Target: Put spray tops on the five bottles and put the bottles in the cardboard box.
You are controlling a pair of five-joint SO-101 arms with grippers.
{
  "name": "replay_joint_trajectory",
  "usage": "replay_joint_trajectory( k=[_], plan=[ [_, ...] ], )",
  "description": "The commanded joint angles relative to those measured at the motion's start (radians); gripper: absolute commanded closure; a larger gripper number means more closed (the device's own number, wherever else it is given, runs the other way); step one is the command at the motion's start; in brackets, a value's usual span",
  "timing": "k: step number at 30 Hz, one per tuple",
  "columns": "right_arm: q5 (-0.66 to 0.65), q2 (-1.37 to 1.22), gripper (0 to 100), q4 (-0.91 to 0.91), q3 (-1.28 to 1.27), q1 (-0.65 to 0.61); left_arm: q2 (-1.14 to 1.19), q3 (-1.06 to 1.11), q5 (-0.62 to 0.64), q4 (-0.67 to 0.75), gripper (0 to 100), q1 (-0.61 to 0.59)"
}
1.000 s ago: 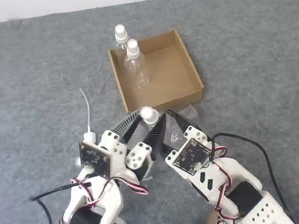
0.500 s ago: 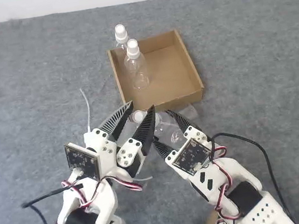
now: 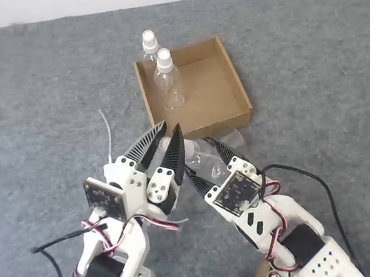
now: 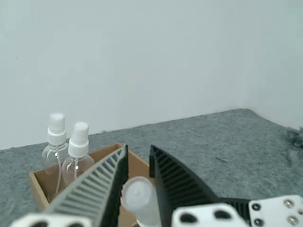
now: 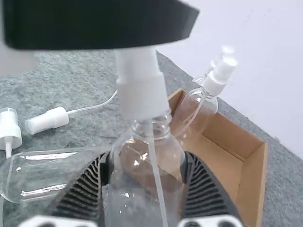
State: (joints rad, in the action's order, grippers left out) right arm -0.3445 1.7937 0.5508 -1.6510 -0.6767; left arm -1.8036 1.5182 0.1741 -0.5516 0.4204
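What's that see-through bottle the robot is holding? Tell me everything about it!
The bottle is clear, plastic by its look, round-bodied and upright, just on the arms' side of the cardboard box. A white spray top sits on its neck, with a thin tube running down inside. The right gripper clamps its body; the left gripper is shut on the spray top.

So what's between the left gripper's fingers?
The white spray top on the bottle that the right gripper holds; the left wrist view shows it filling the gap.
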Motion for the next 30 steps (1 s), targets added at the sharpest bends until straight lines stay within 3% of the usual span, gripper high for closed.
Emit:
replay_joint_trajectory(
  k=[1, 6, 20, 30],
  plan=[
    [-0.009, 0.024, 99.1, 0.008, 0.08, -0.013, -0.014, -0.004, -0.005, 0.057, 94, -0.002],
    [-0.014, 0.024, 99.1, 0.016, 0.08, -0.05, -0.014, -0.001, -0.006, 0.044, 94, 0.061],
    [-0.017, 0.024, 99.1, 0.07, 0.121, -0.048, -0.017, -0.031, -0.031, 0.009, 93, 0.055],
    [-0.011, 0.022, 99.1, 0.071, 0.118, -0.048, -0.017, -0.194, -0.028, -0.172, 86, 0.054]
  ],
)
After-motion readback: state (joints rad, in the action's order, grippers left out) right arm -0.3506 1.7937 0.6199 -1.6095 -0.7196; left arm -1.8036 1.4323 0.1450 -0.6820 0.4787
